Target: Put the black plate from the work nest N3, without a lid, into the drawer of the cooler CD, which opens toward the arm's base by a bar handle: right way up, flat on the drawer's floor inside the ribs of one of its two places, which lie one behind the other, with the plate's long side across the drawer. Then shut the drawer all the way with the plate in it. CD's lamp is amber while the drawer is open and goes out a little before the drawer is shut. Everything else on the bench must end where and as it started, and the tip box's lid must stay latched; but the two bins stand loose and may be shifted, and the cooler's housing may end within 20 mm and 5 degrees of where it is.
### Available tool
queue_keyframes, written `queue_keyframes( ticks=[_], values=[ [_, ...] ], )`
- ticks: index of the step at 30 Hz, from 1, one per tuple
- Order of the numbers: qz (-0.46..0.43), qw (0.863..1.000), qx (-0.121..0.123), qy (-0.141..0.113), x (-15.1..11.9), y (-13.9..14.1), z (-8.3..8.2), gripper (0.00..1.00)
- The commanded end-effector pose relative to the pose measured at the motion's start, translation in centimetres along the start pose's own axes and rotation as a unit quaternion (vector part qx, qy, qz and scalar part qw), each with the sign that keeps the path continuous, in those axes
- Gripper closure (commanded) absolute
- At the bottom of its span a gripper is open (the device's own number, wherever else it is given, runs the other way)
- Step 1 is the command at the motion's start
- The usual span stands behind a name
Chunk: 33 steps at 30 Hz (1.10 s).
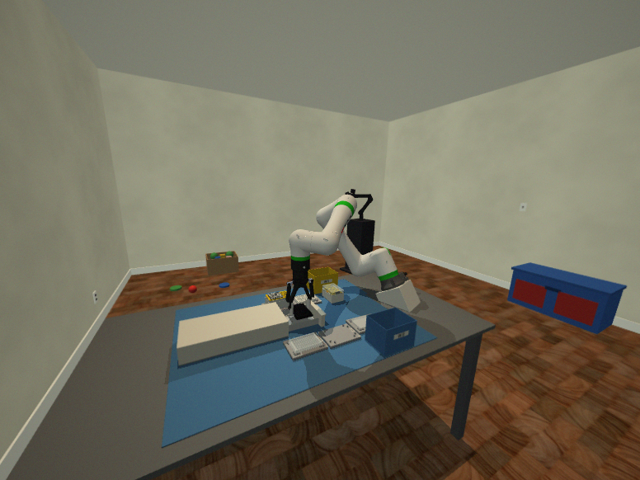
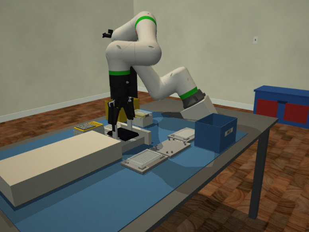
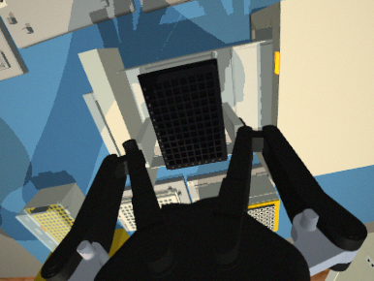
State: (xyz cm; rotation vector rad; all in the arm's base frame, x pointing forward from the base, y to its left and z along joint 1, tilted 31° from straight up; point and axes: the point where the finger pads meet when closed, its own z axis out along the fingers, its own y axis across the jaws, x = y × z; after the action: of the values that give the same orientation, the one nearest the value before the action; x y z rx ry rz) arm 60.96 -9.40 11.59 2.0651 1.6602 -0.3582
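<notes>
arm [image 2: 139,50] bent, end effector [image 2: 121,131] clamped downward

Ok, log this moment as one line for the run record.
phase: placing | gripper: shut on plate | plate: low over open drawer | lamp: amber | N3: bare

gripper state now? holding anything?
Gripper: closed on the black plate, held over the open cooler drawer.
</notes>
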Motion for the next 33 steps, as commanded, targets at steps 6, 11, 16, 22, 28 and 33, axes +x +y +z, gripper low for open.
queue_keyframes(
  ticks=[6, 11, 16, 22, 28, 33],
  values=[
    [0.000, 1.000, 0.000, 0.000, 0.0, 0.0, 0.9, 1.00],
    [0.000, 1.000, 0.000, 0.000, 0.0, 0.0, 1.5, 1.00],
    [0.000, 1.000, 0.000, 0.000, 0.0, 0.0, 2.2, 1.00],
    [0.000, 1.000, 0.000, 0.000, 0.0, 0.0, 2.6, 1.00],
    [0.000, 1.000, 0.000, 0.000, 0.0, 0.0, 2.6, 1.00],
    [0.000, 1.000, 0.000, 0.000, 0.0, 0.0, 2.6, 1.00]
  ],
)
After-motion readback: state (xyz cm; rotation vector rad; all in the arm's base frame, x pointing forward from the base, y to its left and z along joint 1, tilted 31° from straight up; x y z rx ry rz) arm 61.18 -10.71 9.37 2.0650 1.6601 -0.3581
